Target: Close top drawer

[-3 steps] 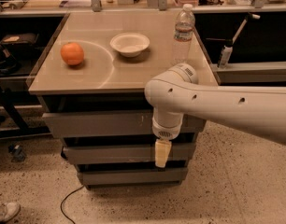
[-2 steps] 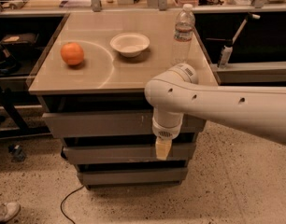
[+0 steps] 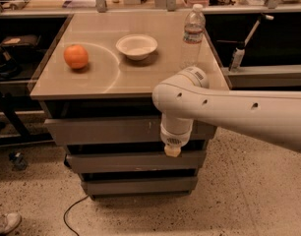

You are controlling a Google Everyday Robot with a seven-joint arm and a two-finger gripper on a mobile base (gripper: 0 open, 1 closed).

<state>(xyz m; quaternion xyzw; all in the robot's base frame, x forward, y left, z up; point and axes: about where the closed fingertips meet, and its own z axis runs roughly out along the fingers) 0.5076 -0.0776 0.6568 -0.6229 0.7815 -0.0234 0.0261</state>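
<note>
Orange (image 3: 75, 56) rests at the left of the surface (image 3: 111, 85); a bowl (image 3: 136, 46) stands near the middle, and a water bottle (image 3: 193, 31) stands upright at the right rear corner. Below the surface, the top drawer (image 3: 101, 130) spans the width of the cabinet. Its front appears to stand slightly forward with a dark gap above it, so the drawer is judged not fully shut. Two lower drawer fronts (image 3: 116, 162) lie beneath it. The gripper (image 3: 172, 150) hangs pointing downward in front of the top drawer, right of centre, with its tip just below the lower edge of that front. Contact with the front cannot be confirmed. How far the gripper is open cannot be told from this view, but it holds nothing. The arm (image 3: 249, 114) reaches in from the right, across the right-hand corner of the cabinet. For the step in hand, bring the gripper against the drawer front, preferably nearer the centre line and at mid-height, then push straight back along the slide axis. An off-centre push may rack the drawer in its runners. Apply force steadily: a sharp shove could jolt the cabinet and topple the water bottle or roll the orange. Hold the wrist clear of the surface edge during the stroke. Stop when the front sits flush.
</note>
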